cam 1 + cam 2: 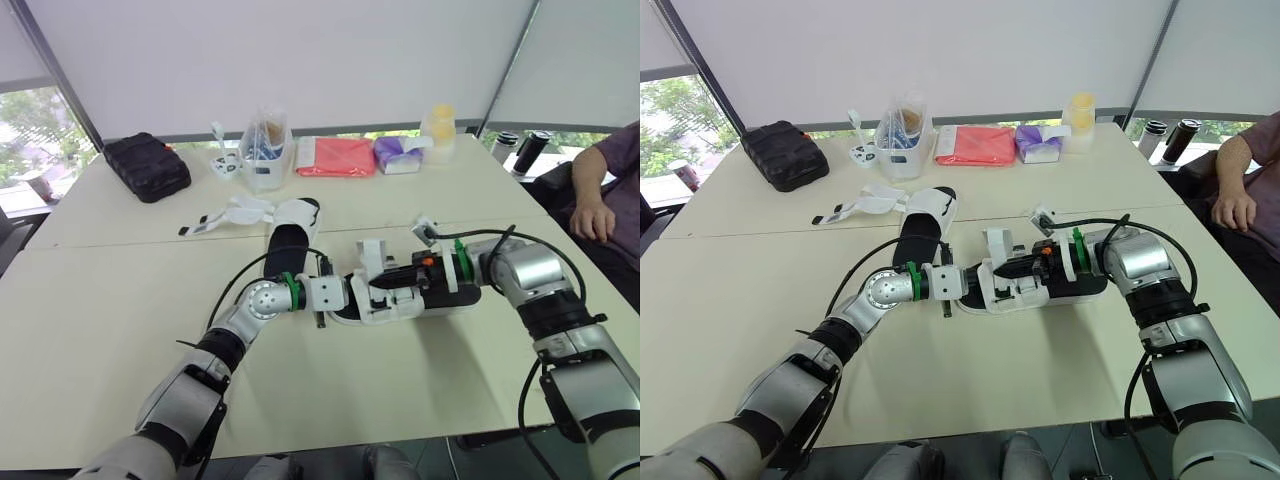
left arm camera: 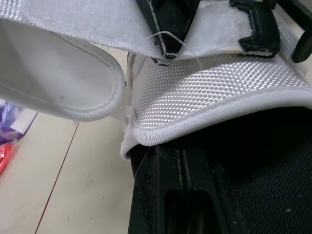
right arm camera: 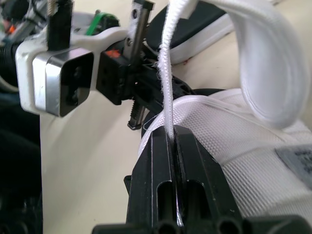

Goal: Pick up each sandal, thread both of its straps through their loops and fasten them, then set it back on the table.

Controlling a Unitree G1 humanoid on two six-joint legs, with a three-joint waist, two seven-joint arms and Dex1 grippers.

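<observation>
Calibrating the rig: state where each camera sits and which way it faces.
Left eye view: head, forward-down over table; both arms, left tool and right tool at the sandal.
Right eye view: stereo twin, same scene, same arms.
Left wrist view: left wrist, facing the sandal's webbing; own tool.
Right wrist view: right wrist; own tool shut on strap, left tool beyond.

Cream table (image 1: 100, 300) beneath white blinds (image 1: 300, 60), daylit windows (image 1: 40, 130).

Cream table (image 1: 90, 320); near sandal (image 1: 460, 298), far sandal (image 1: 290, 238), black case (image 1: 146, 165), clear tub (image 1: 266, 160), red pouch (image 1: 335, 157)
</observation>
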